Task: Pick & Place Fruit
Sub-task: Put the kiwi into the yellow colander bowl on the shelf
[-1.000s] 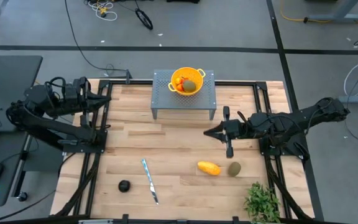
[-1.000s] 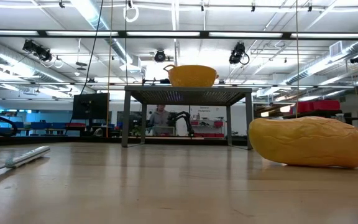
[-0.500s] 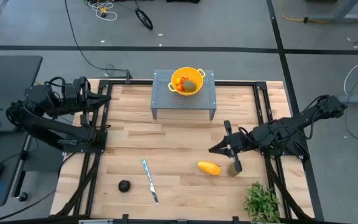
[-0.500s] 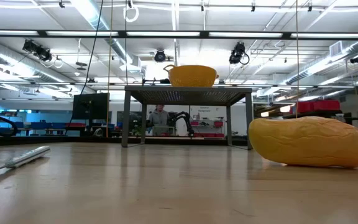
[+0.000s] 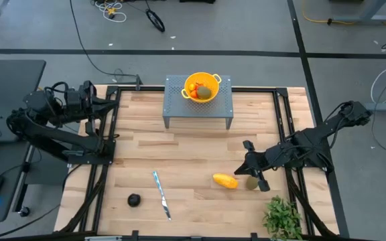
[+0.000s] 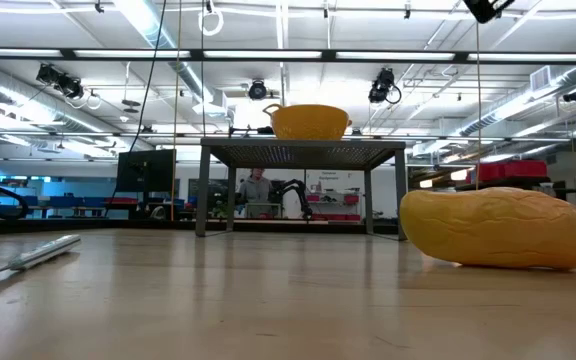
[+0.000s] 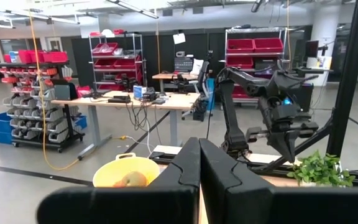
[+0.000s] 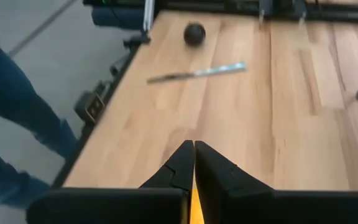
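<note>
Your right end effector [image 5: 248, 168] hangs closed and empty over the yellow fruit [image 5: 224, 181] and green fruit [image 5: 252, 181] on the counter [image 5: 179, 161], probably lining up a pick for the bowl [image 5: 202, 87]. The left end effector [image 7: 199, 163] waits closed, parked aside.

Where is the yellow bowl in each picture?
High view: the yellow bowl sits on the small grey stand at the table's far edge, fruit inside.
Low view: centre, on top of the stand.
Left wrist view: low in the picture, beside the shut fingers.
Right wrist view: not in it.
Shared landmark: the stand.
</note>
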### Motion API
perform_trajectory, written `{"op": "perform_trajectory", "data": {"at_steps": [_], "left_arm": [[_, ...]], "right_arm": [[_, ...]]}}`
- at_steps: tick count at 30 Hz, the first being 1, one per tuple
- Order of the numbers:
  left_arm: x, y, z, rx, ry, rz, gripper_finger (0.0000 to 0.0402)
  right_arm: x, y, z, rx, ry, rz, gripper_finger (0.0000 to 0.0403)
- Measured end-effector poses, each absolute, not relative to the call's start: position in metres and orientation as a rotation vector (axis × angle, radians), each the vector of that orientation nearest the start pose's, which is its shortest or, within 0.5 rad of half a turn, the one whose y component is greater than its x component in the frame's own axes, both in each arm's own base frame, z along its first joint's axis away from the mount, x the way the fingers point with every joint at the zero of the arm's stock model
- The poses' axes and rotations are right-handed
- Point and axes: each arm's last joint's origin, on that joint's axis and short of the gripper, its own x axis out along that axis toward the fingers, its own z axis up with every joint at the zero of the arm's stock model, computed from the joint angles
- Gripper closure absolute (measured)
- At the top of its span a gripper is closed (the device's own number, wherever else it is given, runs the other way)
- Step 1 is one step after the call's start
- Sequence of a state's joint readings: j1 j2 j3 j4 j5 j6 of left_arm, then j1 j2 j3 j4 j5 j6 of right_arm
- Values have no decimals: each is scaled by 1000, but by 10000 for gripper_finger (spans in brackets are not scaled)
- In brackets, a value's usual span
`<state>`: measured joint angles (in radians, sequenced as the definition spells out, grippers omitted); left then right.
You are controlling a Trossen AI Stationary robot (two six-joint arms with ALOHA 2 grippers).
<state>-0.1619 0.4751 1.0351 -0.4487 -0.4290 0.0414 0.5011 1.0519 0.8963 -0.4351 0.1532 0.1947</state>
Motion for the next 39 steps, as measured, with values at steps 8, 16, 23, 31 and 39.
{"op": "perform_trajectory", "data": {"at_steps": [8,16,23,31,39], "left_arm": [[56,3,416,6,-101,270,400],[56,3,416,6,-101,270,400],[56,3,415,7,-96,274,400],[56,3,415,7,-96,274,400],[56,4,415,1,-96,284,400]], "right_arm": [[189,98,290,-47,714,267,381],[181,95,282,-76,833,279,380],[178,93,278,-95,891,273,371],[183,96,269,-135,952,296,302],[190,101,257,-171,1013,295,176]]}}
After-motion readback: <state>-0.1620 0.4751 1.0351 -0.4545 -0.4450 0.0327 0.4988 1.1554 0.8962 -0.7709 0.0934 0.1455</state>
